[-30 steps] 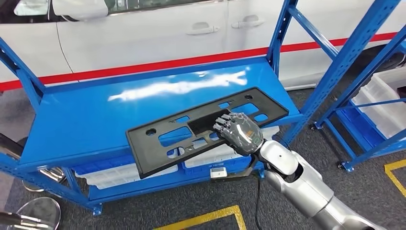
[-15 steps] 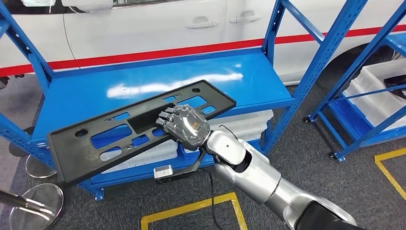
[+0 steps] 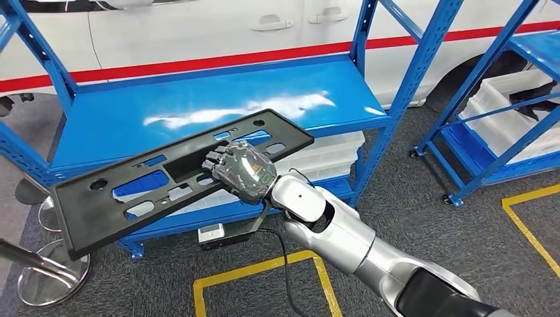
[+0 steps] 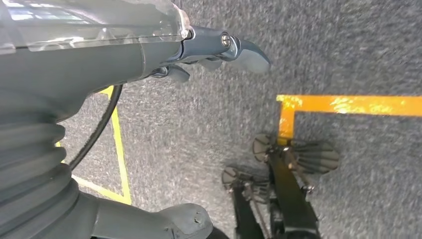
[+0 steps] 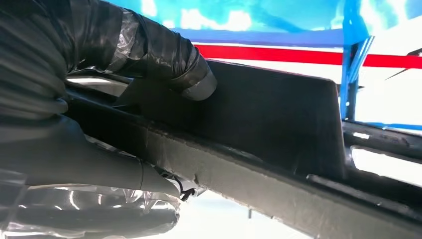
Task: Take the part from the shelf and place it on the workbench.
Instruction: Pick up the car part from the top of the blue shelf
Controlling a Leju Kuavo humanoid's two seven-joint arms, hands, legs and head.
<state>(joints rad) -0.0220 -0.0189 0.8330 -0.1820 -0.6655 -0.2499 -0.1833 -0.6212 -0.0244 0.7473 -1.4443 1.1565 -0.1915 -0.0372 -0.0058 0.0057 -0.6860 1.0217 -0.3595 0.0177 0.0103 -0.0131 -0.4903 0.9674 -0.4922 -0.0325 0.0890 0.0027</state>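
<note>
The part [image 3: 99, 208] is a long flat black plastic panel with several cut-outs. My right hand [image 3: 239, 170] grips it near its middle, fingers curled over its near edge. The panel is tilted, its left end hanging out past the front edge of the blue shelf [image 3: 198, 105] and its right end still over the shelf top. In the right wrist view my dark fingers [image 5: 164, 55] wrap the panel's thick rim [image 5: 278, 109]. My left hand [image 4: 149, 55] hangs over the carpet, thumb and fingers apart, holding nothing.
A white car [image 3: 198, 33] stands behind the shelf. White bins [image 3: 323, 155] sit on the lower level. A second blue rack [image 3: 502, 119] stands at the right. Yellow tape [image 3: 264, 271] and stool bases [image 3: 49, 277] are on the floor.
The panel has come off the shelf top and swung left and toward me in my right hand. The camera view has also shifted, so the shelf sits differently in the picture.
</note>
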